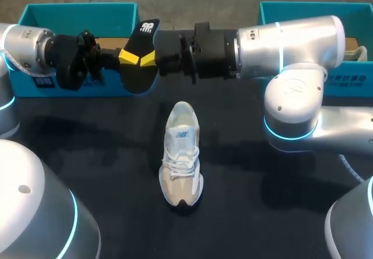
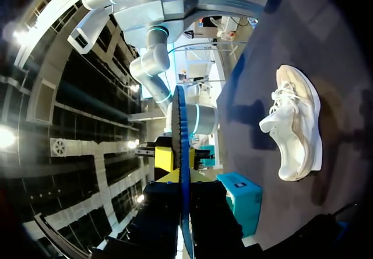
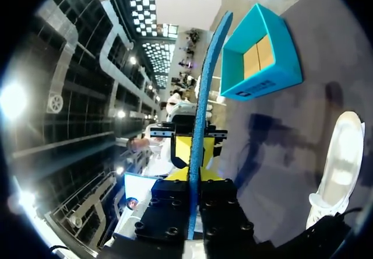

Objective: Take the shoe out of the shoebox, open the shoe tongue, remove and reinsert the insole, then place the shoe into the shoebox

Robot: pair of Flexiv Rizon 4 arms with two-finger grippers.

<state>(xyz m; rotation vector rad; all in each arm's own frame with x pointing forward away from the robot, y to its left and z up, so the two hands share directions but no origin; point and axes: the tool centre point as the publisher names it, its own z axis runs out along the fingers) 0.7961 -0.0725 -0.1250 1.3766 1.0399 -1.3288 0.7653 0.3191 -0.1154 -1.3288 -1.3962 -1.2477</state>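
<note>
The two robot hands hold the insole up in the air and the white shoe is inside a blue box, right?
No. The white shoe stands out on the black table, as the head view shows. The left gripper and right gripper do hold the insole up.

The shoe [image 1: 182, 157] is white and beige, dark at its near end. The insole [image 1: 140, 66] is black with white print, its edge blue. The left shoebox [image 1: 76, 14] and right shoebox [image 1: 309, 11] are teal. The table [image 1: 105, 171] is black.
</note>
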